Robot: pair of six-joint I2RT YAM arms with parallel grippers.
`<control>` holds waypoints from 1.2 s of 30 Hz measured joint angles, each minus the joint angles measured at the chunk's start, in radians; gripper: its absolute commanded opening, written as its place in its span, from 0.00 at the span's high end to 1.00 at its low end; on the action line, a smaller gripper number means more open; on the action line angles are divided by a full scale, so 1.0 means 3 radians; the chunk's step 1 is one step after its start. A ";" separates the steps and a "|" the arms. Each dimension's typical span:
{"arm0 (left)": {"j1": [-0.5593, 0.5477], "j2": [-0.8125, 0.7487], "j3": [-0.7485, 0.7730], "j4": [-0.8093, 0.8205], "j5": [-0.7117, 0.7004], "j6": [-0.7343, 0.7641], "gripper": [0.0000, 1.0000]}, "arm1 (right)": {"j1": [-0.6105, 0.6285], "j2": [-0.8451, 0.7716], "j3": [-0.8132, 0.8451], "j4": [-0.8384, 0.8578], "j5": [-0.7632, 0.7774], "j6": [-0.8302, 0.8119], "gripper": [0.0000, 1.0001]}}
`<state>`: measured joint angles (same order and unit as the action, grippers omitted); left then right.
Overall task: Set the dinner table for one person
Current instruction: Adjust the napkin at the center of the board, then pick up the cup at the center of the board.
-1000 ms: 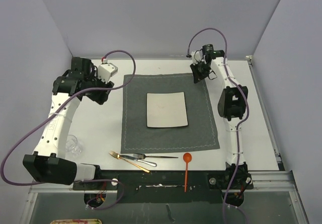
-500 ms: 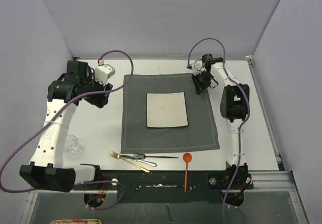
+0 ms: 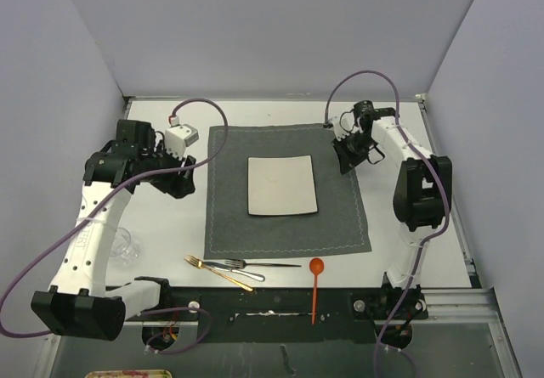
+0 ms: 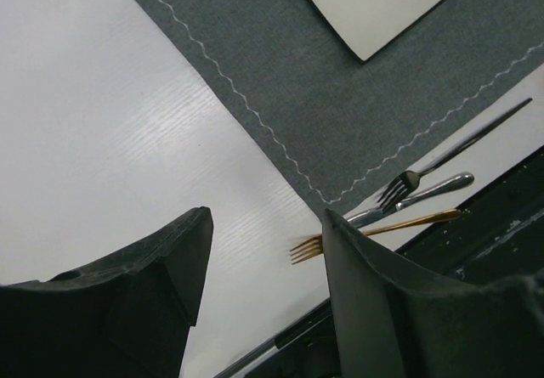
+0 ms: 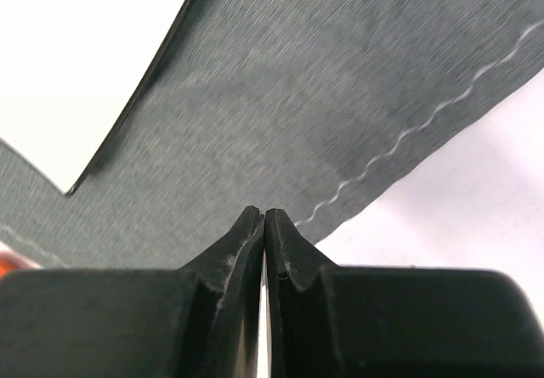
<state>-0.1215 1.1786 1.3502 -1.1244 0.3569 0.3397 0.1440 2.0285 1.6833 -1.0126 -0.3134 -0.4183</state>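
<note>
Fingers [image 4: 127,301] of left gripper [image 4: 265,225] spread over dinner table [image 4: 102,123]; right gripper [image 5: 264,218] closed above placemat [image 5: 297,98].

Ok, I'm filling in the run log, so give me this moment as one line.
stage: plate on placemat, cutlery off placemat | left gripper: open, empty | right gripper: shut, empty, over placemat edge

Top: fixed, high behind the arm bases, looks down and forward over the whole table [image 3: 170,217]; far.
Left wrist: high above the table, slanting toward the forks [image 4: 399,193] at the near edge.
Right wrist: very close above the mat [image 5: 297,98], at its right border.
Shared: all three see the mat.
</note>
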 measured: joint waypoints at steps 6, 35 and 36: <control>0.0000 0.0006 -0.0373 0.0085 0.0408 -0.0065 0.48 | 0.0003 -0.0551 -0.0693 0.0060 -0.0161 -0.0183 0.96; -0.0903 0.0395 -0.1523 0.1217 0.0533 0.0474 0.64 | 0.0379 -0.2134 -0.2421 0.0116 -0.0441 -0.0779 1.00; -0.0922 0.0434 -0.1545 0.1270 0.0532 0.0481 0.65 | 0.0385 -0.2145 -0.2459 0.0114 -0.0441 -0.0779 1.00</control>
<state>-0.3981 1.3087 0.8867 -0.7433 0.5163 0.4839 0.2596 1.3849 0.9455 -0.9783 -0.4458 -0.6521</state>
